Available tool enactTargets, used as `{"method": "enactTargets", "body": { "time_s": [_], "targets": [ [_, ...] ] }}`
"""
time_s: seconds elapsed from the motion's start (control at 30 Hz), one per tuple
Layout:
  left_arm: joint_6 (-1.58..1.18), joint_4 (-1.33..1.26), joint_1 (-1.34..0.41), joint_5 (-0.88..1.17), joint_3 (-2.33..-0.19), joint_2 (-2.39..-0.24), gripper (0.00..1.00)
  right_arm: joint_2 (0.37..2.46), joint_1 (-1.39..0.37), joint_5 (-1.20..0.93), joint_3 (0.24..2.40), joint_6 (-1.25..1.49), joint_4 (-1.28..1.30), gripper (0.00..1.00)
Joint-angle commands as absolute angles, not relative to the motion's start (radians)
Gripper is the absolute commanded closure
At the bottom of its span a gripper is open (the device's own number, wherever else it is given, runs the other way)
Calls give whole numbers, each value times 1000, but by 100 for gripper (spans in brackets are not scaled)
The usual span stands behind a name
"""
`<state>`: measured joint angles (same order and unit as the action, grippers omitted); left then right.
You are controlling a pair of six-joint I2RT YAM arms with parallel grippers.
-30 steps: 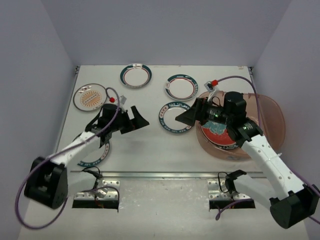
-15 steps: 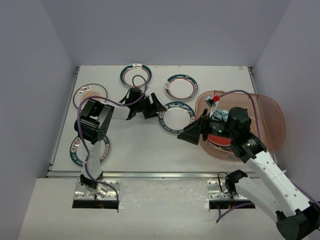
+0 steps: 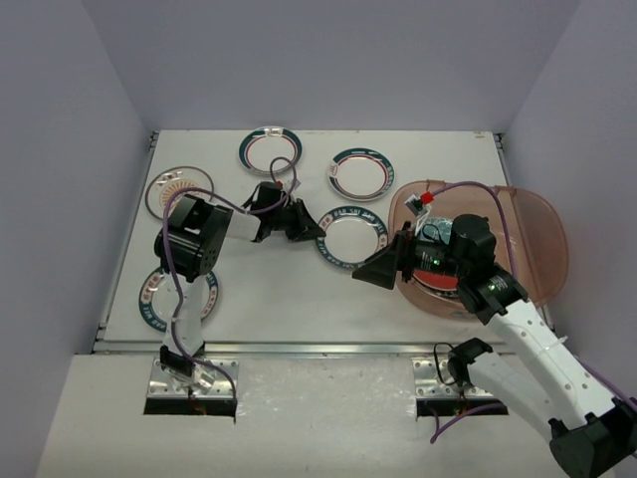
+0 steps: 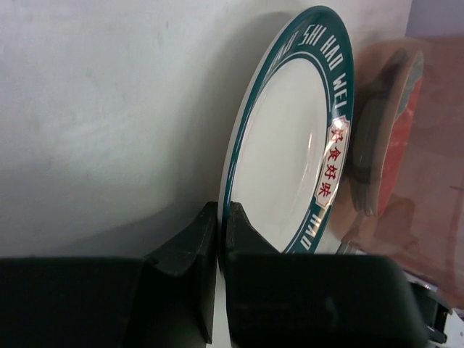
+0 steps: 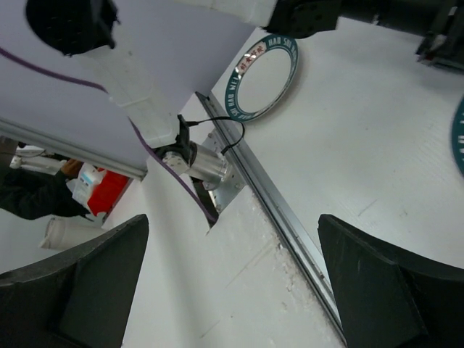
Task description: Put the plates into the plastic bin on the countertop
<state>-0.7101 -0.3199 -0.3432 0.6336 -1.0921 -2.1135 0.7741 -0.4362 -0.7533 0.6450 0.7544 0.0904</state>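
My left gripper is shut on the left rim of a white plate with a teal lettered rim at the middle of the countertop. My right gripper hangs open and holds nothing, just left of the translucent brownish-pink plastic bin. A red-and-teal plate lies inside the bin, partly hidden by the right wrist.
Other plates lie on the countertop: two teal-rimmed ones at the back, an orange-centred one at the left, and a teal-rimmed one under the left arm. A metal front edge bounds the near side.
The left arm swung from the left side to the centre plate and its jaws closed on the rim. The right gripper moved a little toward the front.
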Motion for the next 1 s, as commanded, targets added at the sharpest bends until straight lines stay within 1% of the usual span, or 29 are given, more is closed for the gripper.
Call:
{"method": "enactTargets", "body": {
  "time_s": [0.0,0.07,0.13,0.2,0.27,0.4,0.47,0.53,0.57,0.6,0.63,0.67,0.7,0.73,0.77,0.8,0.83,0.87,0.9,0.93,0.97],
  "targets": [
    [-643,-258,-319,479,-835,-1755,100,795,-437,-617,645,677,120,1],
    [-643,-235,-312,447,-763,-1564,100,810,-437,-531,652,653,144,1],
    [-639,-184,-311,450,-658,-1362,100,854,-437,-488,661,631,159,1],
    [-638,-144,-311,473,-608,-1255,100,892,-439,-476,675,616,158,1],
    [-651,-110,-308,513,-570,-1090,100,917,-437,-441,697,596,169,1],
    [-697,-132,-308,683,-520,-935,100,960,-437,-397,742,528,185,1],
    [-715,-135,-308,724,-511,-905,100,967,-437,-416,747,520,183,1],
    [-734,-143,-308,760,-498,-861,100,969,-437,-456,743,516,169,6],
    [-745,-154,-307,774,-493,-850,100,969,-437,-483,738,519,158,13],
    [-757,-166,-307,785,-488,-844,100,972,-437,-514,729,521,148,25],
    [-770,-182,-308,797,-480,-840,100,974,-437,-548,722,525,123,43],
    [-784,-204,-308,811,-477,-837,100,974,-437,-576,719,533,112,65],
    [-804,-231,-308,827,-474,-838,100,976,-437,-611,714,551,96,89],
    [-818,-250,-307,839,-472,-840,100,978,-437,-637,708,565,80,100],
    [-825,-263,-308,849,-474,-844,96,979,-436,-662,706,579,69,100],
    [-824,-264,-308,852,-484,-847,73,978,-436,-674,709,589,64,100],
    [-814,-246,-308,845,-492,-847,38,977,-434,-670,713,597,70,100],
    [-779,-179,-308,786,-520,-846,13,968,-415,-643,719,614,92,100],
    [-721,-64,-308,676,-579,-843,0,949,-382,-591,728,639,126,100],
    [-655,106,-308,598,-610,-835,0,935,-353,-479,743,652,156,100],
    [-621,228,-308,453,-652,-821,0,902,-292,-413,750,682,217,100]
  ]
}}
